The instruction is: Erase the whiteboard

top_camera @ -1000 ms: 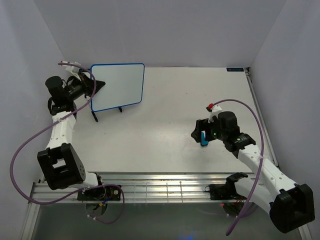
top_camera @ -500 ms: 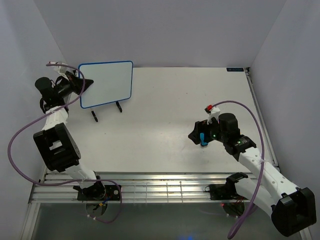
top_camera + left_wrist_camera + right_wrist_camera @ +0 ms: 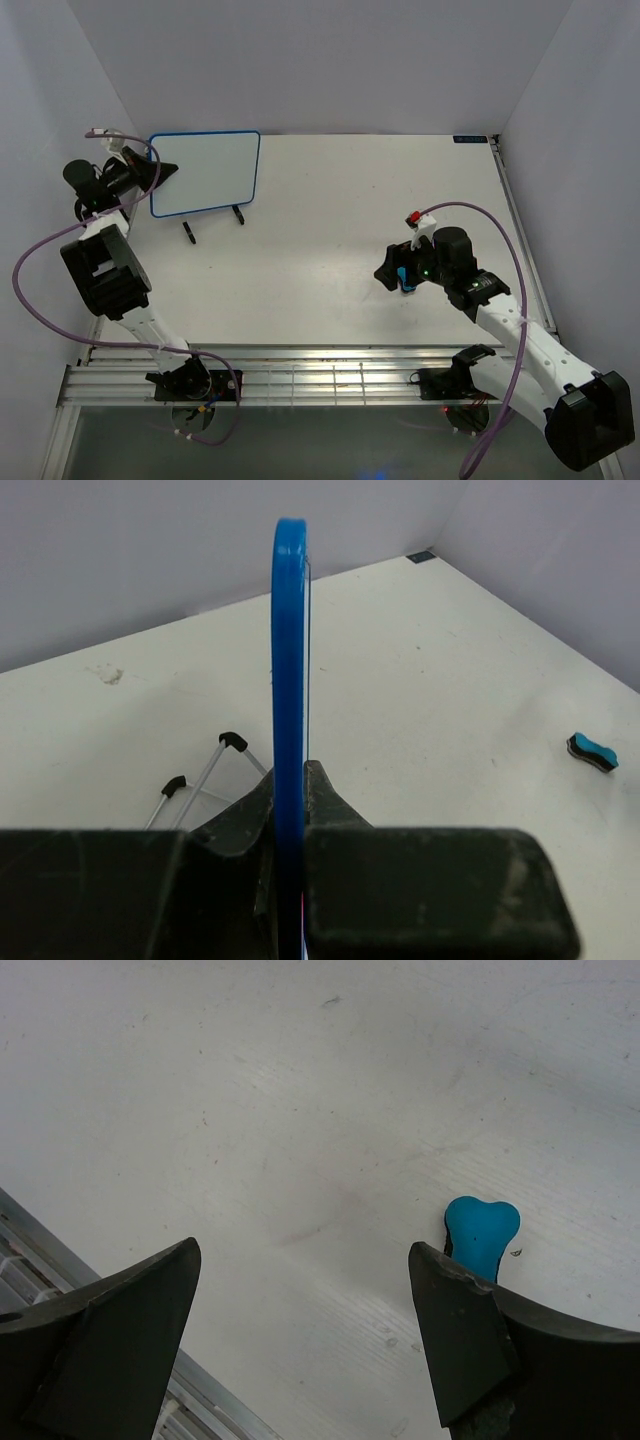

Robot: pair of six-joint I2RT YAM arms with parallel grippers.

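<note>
The whiteboard (image 3: 205, 172) is upright, long axis level, left edge clamped in left pincer (image 3: 163, 172); right pincer (image 3: 302, 1252) spread wide.

— Where can we pass on the table (image 3: 330, 200)?
— The middle lies open to us. At the far left the whiteboard (image 3: 205, 172) and the wire stand (image 3: 238, 214) beside it block us; the eraser (image 3: 481, 1232) lies near our right claw (image 3: 300, 1260).

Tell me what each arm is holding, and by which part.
The left jaws clamp the whiteboard by the left side edge of its blue frame. The right jaws stand open, holding nothing.
</note>
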